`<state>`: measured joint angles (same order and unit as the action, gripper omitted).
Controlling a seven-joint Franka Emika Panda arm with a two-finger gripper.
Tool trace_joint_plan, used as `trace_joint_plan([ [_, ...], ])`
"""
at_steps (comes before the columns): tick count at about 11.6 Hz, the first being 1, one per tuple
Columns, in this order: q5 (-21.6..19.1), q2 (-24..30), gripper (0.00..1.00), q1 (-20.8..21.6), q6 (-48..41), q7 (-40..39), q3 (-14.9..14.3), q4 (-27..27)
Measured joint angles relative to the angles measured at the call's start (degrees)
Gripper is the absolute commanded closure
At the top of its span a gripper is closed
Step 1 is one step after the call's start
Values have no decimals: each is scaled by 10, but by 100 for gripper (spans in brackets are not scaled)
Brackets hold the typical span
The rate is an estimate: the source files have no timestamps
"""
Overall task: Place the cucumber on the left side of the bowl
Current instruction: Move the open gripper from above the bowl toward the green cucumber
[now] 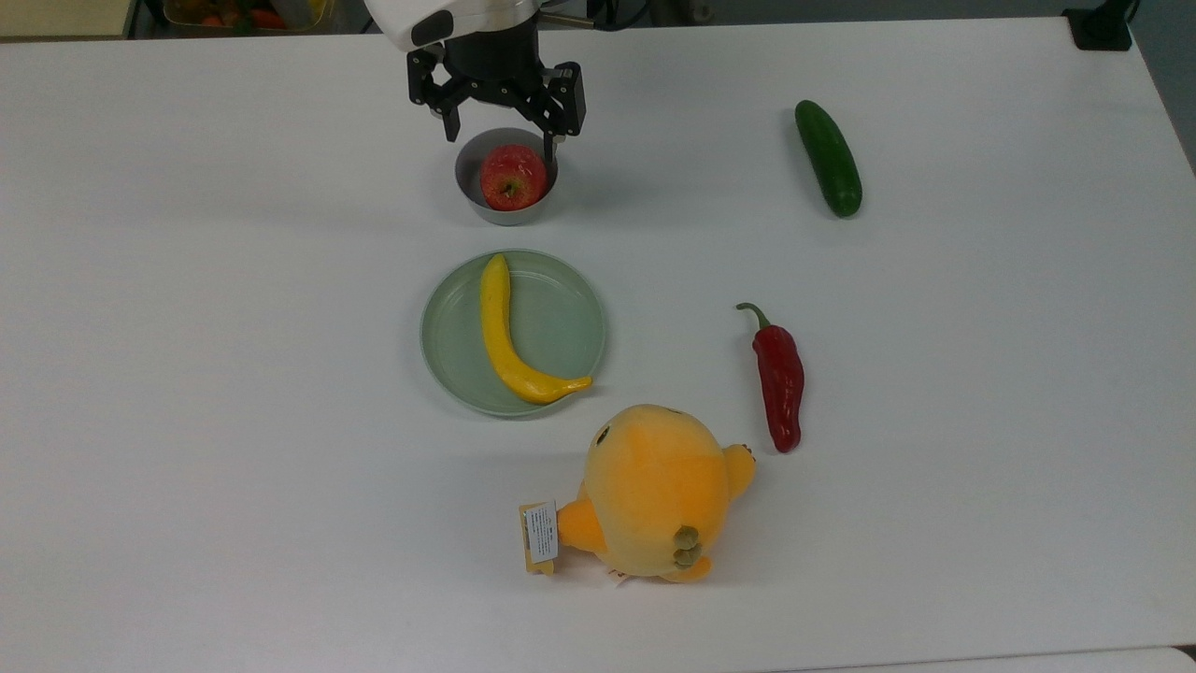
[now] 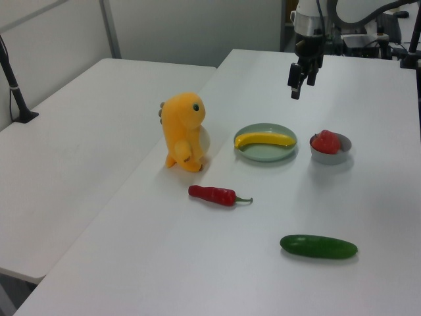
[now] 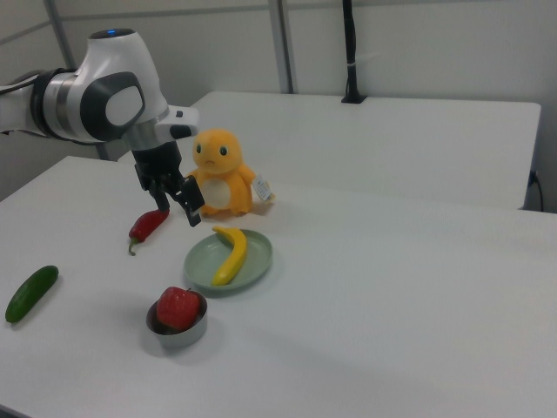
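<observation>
The dark green cucumber (image 1: 828,157) (image 2: 319,246) (image 3: 31,293) lies alone on the white table, far out toward the top view's right. The small grey bowl (image 1: 467,174) (image 2: 331,157) (image 3: 180,335) holds a red apple (image 1: 512,176). My gripper (image 1: 502,136) (image 2: 300,86) (image 3: 177,209) hangs in the air above the bowl's far rim. It is open with nothing between its fingers, well away from the cucumber.
A pale green plate (image 1: 565,327) carrying a yellow banana (image 1: 509,338) sits just in front of the bowl. A red chili pepper (image 1: 780,379) and an orange plush toy (image 1: 654,491) lie nearer the top view's bottom. White tabletop stretches to the top view's left of the bowl.
</observation>
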<state>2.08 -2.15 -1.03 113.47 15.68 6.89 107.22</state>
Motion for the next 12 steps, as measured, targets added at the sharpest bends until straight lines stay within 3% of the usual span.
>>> trace_joint_plan([
  [9, 0, 0, 0, 0, 0, -20, 0, 9],
  [12, 0, -5, 0, 0, 40, -20, 10, 11],
])
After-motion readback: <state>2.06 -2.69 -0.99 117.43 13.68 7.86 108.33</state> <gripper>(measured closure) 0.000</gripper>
